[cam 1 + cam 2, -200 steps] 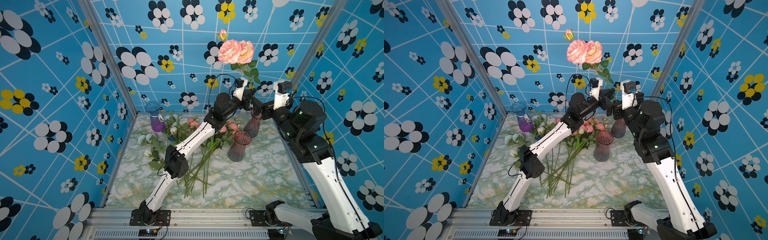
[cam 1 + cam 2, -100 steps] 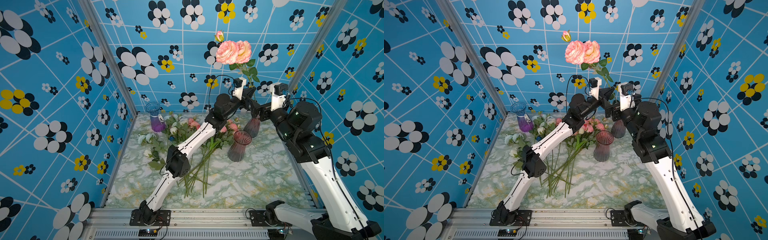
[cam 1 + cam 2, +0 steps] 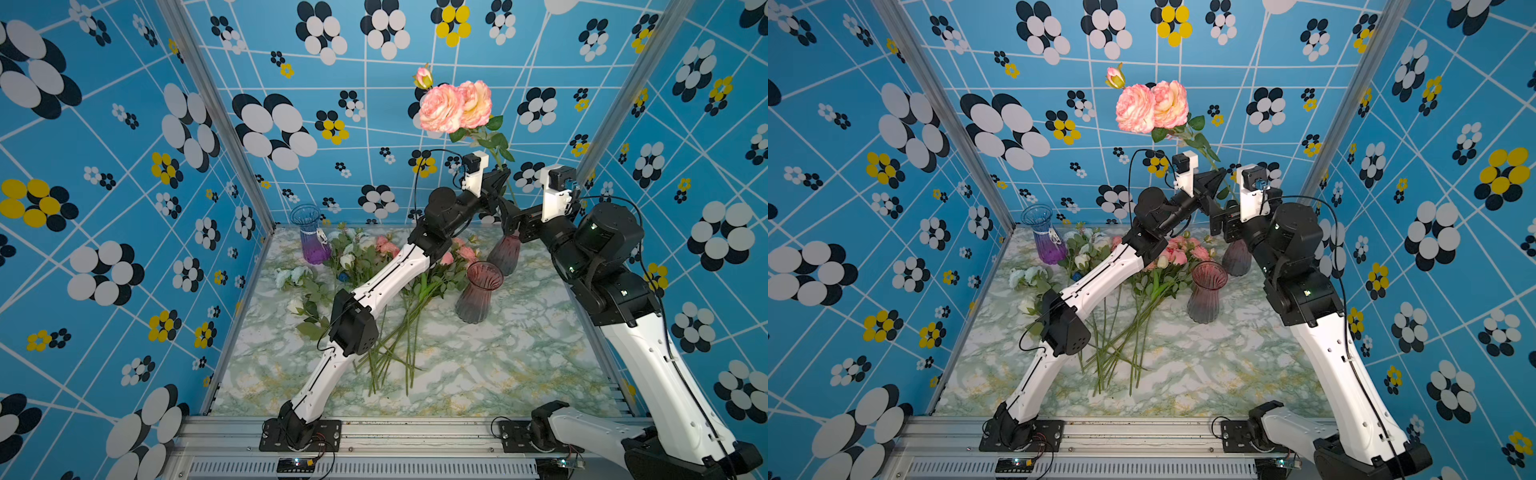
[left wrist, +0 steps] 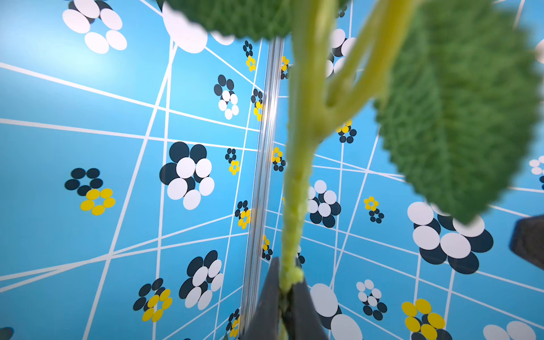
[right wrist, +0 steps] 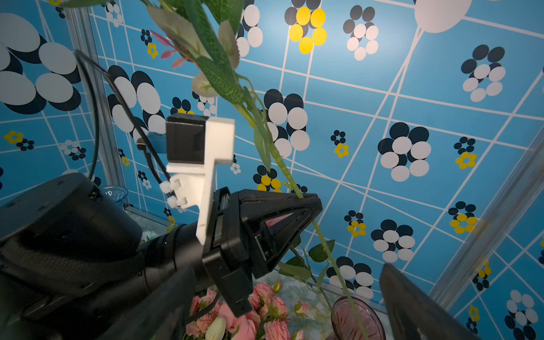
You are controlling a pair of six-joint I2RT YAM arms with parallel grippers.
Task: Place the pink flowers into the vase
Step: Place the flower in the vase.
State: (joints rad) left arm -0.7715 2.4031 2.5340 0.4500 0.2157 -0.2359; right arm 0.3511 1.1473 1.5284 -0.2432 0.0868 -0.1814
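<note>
The pink flowers (image 3: pixel 455 106) (image 3: pixel 1152 106), two big pink-peach blooms and a bud, are held high near the back wall. My left gripper (image 3: pixel 500 183) (image 4: pixel 287 291) (image 5: pixel 315 203) is shut on their green stem (image 4: pixel 297 176). The stem (image 5: pixel 332 256) runs down to the mouth of the dark pink vase (image 5: pixel 344 321) (image 3: pixel 505 253) at the back right. I cannot tell whether its tip is inside. My right gripper (image 5: pixel 288 309) (image 3: pixel 513 220) is open just above that vase, with its fingers on either side of the lower stem and holding nothing.
A second dark pink vase (image 3: pixel 478 295) stands nearer the front. More pink blooms (image 3: pixel 388 245) (image 5: pixel 259 309) and white flowers (image 3: pixel 291 276) lie on the marble table, their stems (image 3: pixel 395 345) fanning forward. A blue-purple vase (image 3: pixel 313 239) stands back left. Patterned walls close in on three sides.
The right arm has swung a little left toward the held stem. The lifted pink flowers have drifted slightly left. The left gripper stays shut on the stem.
</note>
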